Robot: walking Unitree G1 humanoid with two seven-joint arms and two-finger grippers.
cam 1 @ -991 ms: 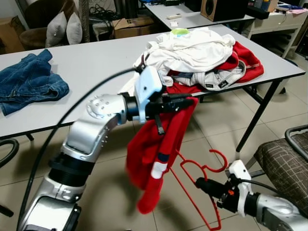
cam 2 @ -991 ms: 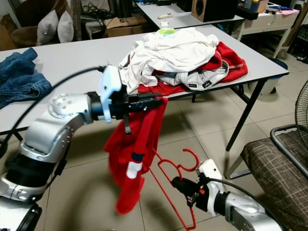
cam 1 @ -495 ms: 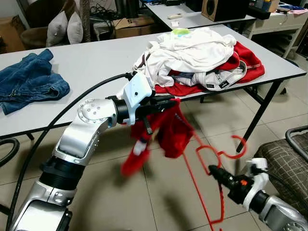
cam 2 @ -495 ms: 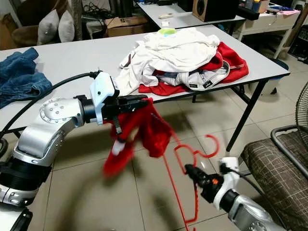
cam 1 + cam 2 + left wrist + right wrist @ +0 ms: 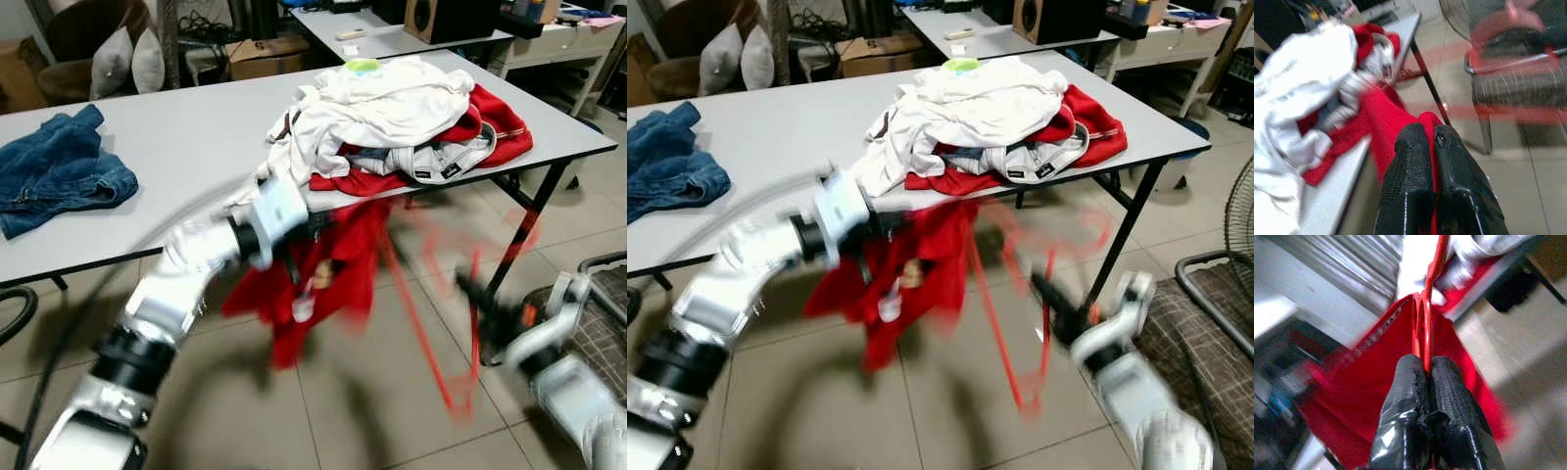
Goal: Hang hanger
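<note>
**Hanger and red garment both in hand, threading not yet done**

The left claw [image 5: 1431, 147] is clenched on a fold of the red garment [image 5: 328, 279], which hangs below it in front of the tabletop [image 5: 176, 137] edge, the bulk drooping toward the floor. The right claw [image 5: 1426, 377] is clenched on the thin wire of the red hanger [image 5: 460, 323], which rises above and beyond its fingertips toward the garment. In the head views both arms and the hanger are badly smeared by motion, so the hanger's exact pose cannot be told, nor whether any of it sits inside the cloth. In the right wrist view the wire meets red fabric just past the claw.

Progress, as a judgement: each piece is secured, but the garment looks bunched, not spread on the hanger's shoulders. Dressing the hanger and hanging it up remain.

Against half a second ago, the hanger has swung up with the right claw, nearer the left one's height, and the garment still hangs from the left claw. The pile of clothes [image 5: 392, 108] and the jeans [image 5: 59, 181] on the tabletop lie as they did.
</note>
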